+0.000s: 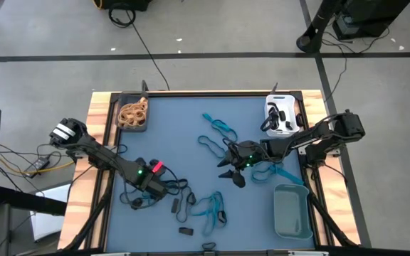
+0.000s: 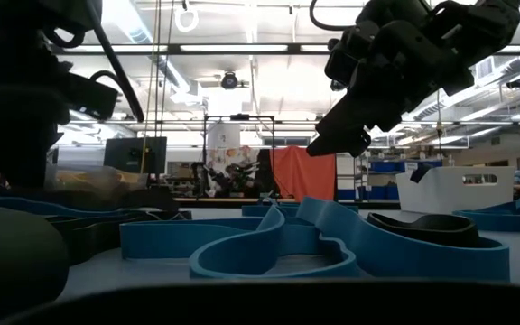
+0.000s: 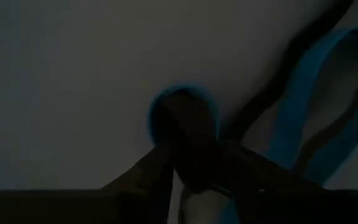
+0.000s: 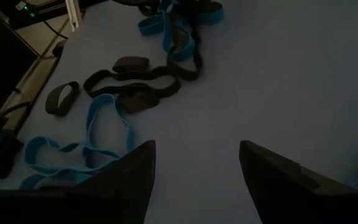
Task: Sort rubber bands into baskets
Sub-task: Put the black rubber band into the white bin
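As sorted, 3 baskets (image 1: 292, 212), 2 claws (image 1: 230, 173)

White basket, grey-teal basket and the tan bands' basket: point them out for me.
white basket (image 1: 288, 129), high view, its front rim.
grey-teal basket (image 1: 292, 212), high view, bare floor.
dark basket (image 1: 122, 98), high view, its back rim.

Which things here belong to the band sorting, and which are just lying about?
Job:
- loose rubber bands on the mat
- dark basket holding tan bands
- white basket holding black bands
- grey-teal basket
- left gripper, low over the mat
- right gripper, open above the mat

Lying about:
- cables beside the table
- paper near the left arm's base
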